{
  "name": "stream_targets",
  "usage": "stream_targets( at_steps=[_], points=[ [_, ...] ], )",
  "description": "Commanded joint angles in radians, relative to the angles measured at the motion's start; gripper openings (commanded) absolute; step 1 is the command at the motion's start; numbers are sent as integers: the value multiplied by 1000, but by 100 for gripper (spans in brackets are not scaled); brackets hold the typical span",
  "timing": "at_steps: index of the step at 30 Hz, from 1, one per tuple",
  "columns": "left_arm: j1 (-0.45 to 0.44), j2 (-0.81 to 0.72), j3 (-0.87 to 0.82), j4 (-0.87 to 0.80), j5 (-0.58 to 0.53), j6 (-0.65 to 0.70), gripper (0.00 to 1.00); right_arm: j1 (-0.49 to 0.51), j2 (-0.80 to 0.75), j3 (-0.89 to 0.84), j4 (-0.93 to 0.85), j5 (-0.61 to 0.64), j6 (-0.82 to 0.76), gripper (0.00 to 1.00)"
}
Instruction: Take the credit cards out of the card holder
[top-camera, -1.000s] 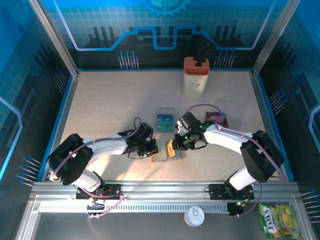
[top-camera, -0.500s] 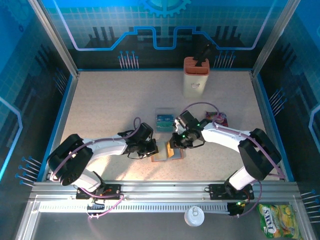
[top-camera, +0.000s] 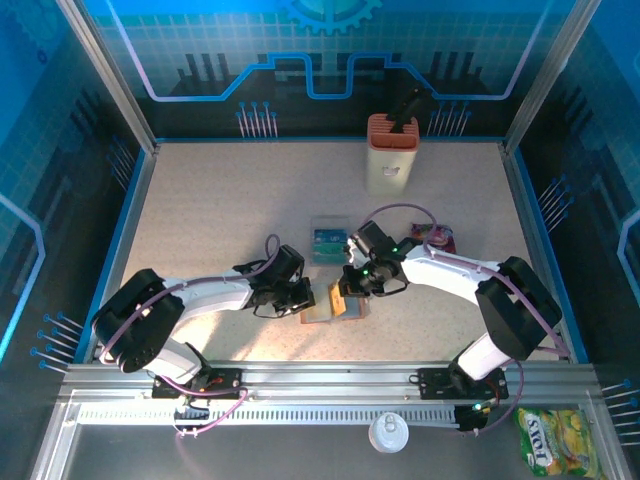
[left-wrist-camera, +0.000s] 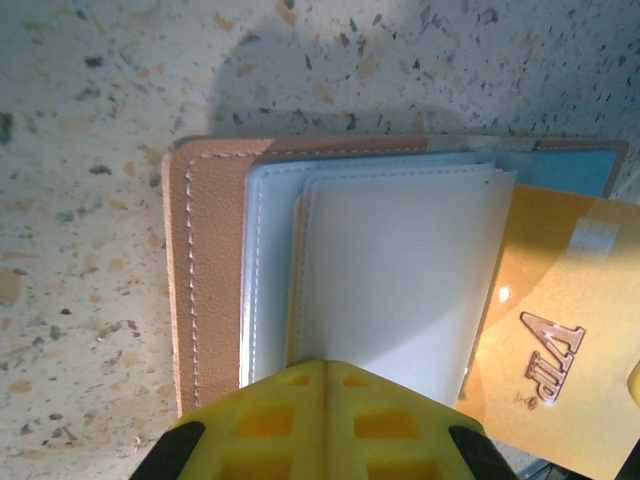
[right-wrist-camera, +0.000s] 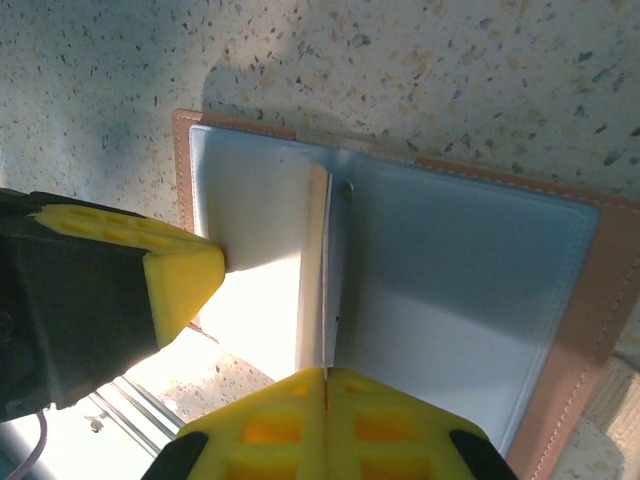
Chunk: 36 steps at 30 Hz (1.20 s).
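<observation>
The speckled beige table (top-camera: 200, 220) takes up most of the enclosure, and the two white arms lean in over it from the near rail, the left arm (top-camera: 200, 295) and the right arm (top-camera: 460, 275) meeting near the middle, a little toward the front. At the back right stands a tall orange-and-cream box (top-camera: 391, 160), upright and well apart from the work. A yellow-green snack bag (top-camera: 555, 440) lies off the table at the near right corner, with a white round lid (top-camera: 388, 432) on the rail to the left of it, and a purple-red packet (top-camera: 438, 238) sits beside the right arm's forearm. The card holder (left-wrist-camera: 205, 300) lies open and flat on the table between the two wrists, brown outside with pale grey-blue pockets facing up. The left gripper (left-wrist-camera: 325, 372) has its yellow fingers pressed together with nothing visible between them, their tips at the left part of the holder's left pocket. The right gripper (right-wrist-camera: 326, 378) is closed too, pinching a thin card that its own camera sees edge-on, rising from the holder's fold; from the left wrist this is the orange card (left-wrist-camera: 560, 330) marked VIP, partly out of the pocket and tilted. A small stack of teal cards (top-camera: 328, 243) lies on the table just behind the holder, apart from it.
</observation>
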Motion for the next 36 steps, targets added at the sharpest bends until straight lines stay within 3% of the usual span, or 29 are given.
stream_targets(
  at_steps=[1, 12, 20, 28, 36],
  points=[
    [12, -4, -4, -51, -26, 27, 1, 20, -8, 8, -22, 6, 25, 3],
    [24, -19, 9, -80, -44, 43, 1, 26, -50, 6, -34, 40, 42, 0],
    [25, -44, 14, -115, -78, 47, 2, -11, -112, 67, -120, 51, -51, 0],
    [31, -40, 27, -121, -83, 56, 4, -82, -111, 173, -248, 27, -306, 0],
    [31, -79, 40, -143, -86, 57, 5, -119, -23, 367, -409, 62, -728, 0]
  ],
)
